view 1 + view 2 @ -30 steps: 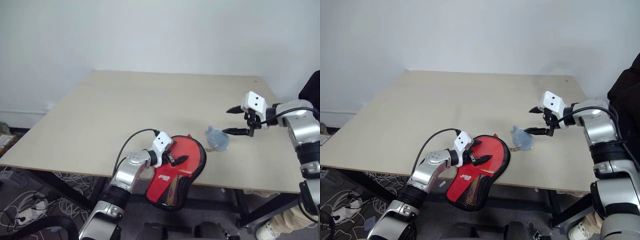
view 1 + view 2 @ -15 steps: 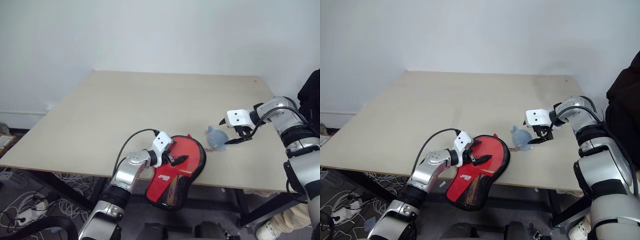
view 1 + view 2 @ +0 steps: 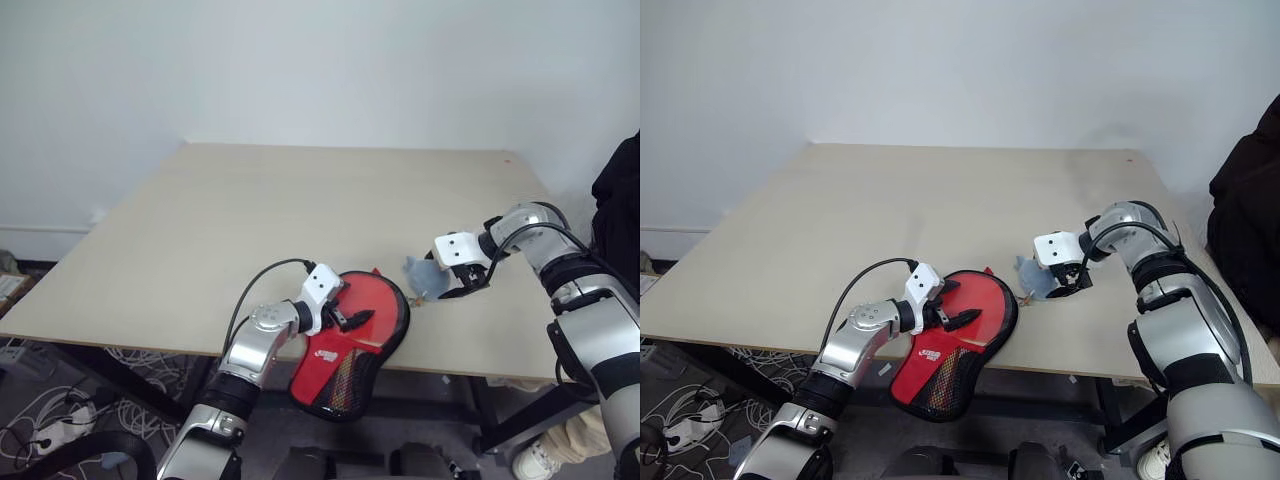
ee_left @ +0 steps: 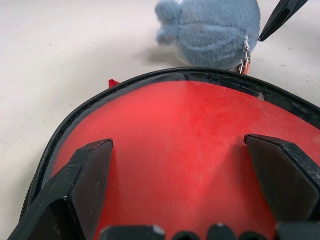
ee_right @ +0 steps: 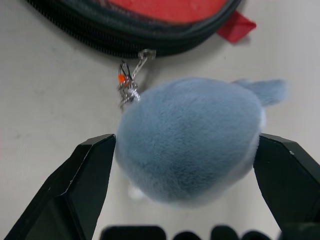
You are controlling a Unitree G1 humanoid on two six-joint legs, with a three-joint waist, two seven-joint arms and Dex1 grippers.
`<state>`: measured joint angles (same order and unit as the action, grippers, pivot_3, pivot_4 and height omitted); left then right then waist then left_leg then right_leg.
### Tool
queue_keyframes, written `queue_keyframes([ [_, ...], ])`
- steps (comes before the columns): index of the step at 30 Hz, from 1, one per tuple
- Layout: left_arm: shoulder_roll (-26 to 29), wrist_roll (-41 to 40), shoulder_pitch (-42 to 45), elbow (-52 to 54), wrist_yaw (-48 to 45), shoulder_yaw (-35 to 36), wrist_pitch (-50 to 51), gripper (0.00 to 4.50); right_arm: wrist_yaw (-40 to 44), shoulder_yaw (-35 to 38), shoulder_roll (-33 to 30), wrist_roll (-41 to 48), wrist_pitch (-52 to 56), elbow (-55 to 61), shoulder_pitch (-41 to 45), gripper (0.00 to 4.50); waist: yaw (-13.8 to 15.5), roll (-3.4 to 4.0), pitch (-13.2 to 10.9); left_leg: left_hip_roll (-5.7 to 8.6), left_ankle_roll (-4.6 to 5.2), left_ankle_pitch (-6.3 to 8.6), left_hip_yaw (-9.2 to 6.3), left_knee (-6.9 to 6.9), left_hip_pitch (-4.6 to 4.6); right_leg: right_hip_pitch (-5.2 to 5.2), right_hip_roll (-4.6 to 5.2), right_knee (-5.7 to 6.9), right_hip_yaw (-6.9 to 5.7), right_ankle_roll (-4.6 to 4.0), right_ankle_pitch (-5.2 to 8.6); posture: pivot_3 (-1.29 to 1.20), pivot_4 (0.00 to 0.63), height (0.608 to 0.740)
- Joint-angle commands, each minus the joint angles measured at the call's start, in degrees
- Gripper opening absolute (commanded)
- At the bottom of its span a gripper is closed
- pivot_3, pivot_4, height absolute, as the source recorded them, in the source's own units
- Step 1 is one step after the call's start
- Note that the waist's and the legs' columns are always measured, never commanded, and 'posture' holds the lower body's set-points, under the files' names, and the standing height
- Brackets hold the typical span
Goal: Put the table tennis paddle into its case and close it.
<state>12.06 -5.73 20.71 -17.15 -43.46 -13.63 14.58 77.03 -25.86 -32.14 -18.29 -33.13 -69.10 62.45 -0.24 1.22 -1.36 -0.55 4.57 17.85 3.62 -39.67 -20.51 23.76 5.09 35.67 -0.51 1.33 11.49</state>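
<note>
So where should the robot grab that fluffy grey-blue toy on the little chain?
Around its round middle, from above. The fluffy grey-blue plush charm is a soft ball lying on the beige wooden table, so squeezing its widest part should hold best. The right hand already has a finger on each side, open. The thin metal chain looks too small to pinch.

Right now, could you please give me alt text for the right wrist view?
The right gripper is open, its black fingers straddling a fluffy grey-blue charm on the table. A short chain links the charm to the zipped edge of the red case.
</note>
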Motion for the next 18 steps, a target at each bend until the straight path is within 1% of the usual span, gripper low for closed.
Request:
queue_keyframes([
  [1,0.99,1.88,-2.9,-4.8,0.72,-1.43,3.26,4.5,-1.28,0.37,0.68,-1.04,-1.66,0.07,0.71,4.49,0.0,0.01,0.01,0.0,0.0,0.0,0.0,0.01,-0.01,0.02,0.0,0.0,0.0,0.0,0.0,0.0,0.0,0.74],
  [12,1.02,1.76,-2.67,-4.31,0.65,-1.35,3.76,4.5,-6.1,-0.21,2.15,-3.53,-3.57,-0.64,0.51,4.49,0.0,0.05,0.03,0.0,-0.02,0.0,0.01,0.06,-0.07,0.19,0.02,0.0,0.0,-0.03,-0.02,0.0,0.0,0.74],
  [15,1.0,1.74,-2.81,-4.1,0.76,-1.25,3.88,4.5,-7.4,-0.53,2.4,-4.59,-4.2,-1.04,0.69,3.97,-0.02,0.05,0.03,0.0,-0.02,0.0,0.01,0.06,-0.06,0.19,0.01,0.0,0.0,-0.04,-0.02,0.0,0.0,0.74],
  [18,0.93,1.73,-2.93,-3.95,0.88,-1.18,3.96,4.5,-7.94,-0.65,2.5,-5.18,-4.91,-1.34,0.78,3.16,-0.03,0.05,0.03,0.0,-0.02,0.0,0.01,0.06,-0.06,0.2,0.0,0.0,0.01,-0.05,-0.03,0.0,0.0,0.74],
])
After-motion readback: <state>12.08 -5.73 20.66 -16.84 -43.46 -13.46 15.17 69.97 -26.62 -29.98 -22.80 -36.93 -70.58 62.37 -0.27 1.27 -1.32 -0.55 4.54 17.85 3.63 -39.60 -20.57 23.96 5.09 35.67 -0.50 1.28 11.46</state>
